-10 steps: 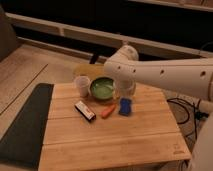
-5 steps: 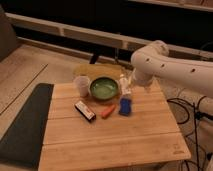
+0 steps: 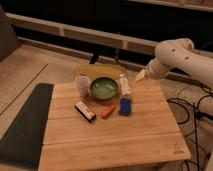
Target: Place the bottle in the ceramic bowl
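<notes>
Hand (image 3: 141,75) farther right, clear of bottle (image 3: 124,84)

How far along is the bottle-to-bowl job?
Done: nothing; the bottle lies on the table beside the green ceramic bowl, not in it. In hand: the gripper hangs right of the bottle, apart from it. Left: grasp, lift, place in bowl.

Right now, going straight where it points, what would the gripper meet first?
Likely the bottle, lying beside the ceramic bowl; the gripper, to its right, points down-left toward it; depth unclear.

bowl (image 3: 104,89) green | bottle (image 3: 123,85) whitish | block (image 3: 125,106) blue | gripper (image 3: 141,75) pale, right of bottle
</notes>
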Robot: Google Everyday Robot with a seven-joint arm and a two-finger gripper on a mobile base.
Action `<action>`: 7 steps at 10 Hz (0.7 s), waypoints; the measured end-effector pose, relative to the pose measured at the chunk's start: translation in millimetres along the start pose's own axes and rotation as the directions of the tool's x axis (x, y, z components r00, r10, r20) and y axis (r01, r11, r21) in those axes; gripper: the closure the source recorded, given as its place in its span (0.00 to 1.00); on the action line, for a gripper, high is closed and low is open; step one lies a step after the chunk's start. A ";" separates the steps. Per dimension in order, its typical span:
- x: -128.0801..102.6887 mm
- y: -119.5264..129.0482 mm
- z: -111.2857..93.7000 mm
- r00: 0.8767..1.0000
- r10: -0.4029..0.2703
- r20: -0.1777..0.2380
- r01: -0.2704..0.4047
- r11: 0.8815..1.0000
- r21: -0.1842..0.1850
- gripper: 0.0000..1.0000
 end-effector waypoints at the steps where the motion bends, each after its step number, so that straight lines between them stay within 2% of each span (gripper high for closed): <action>1: -1.1 -1.4 -0.1 1.000 -0.004 0.002 0.004 1.000 -0.003 0.35; 4: -0.4 3.5 1.4 1.000 -0.015 0.001 0.015 1.000 -0.010 0.35; 7: -6.1 38.6 23.1 0.995 -0.102 -0.003 0.102 0.993 -0.059 0.35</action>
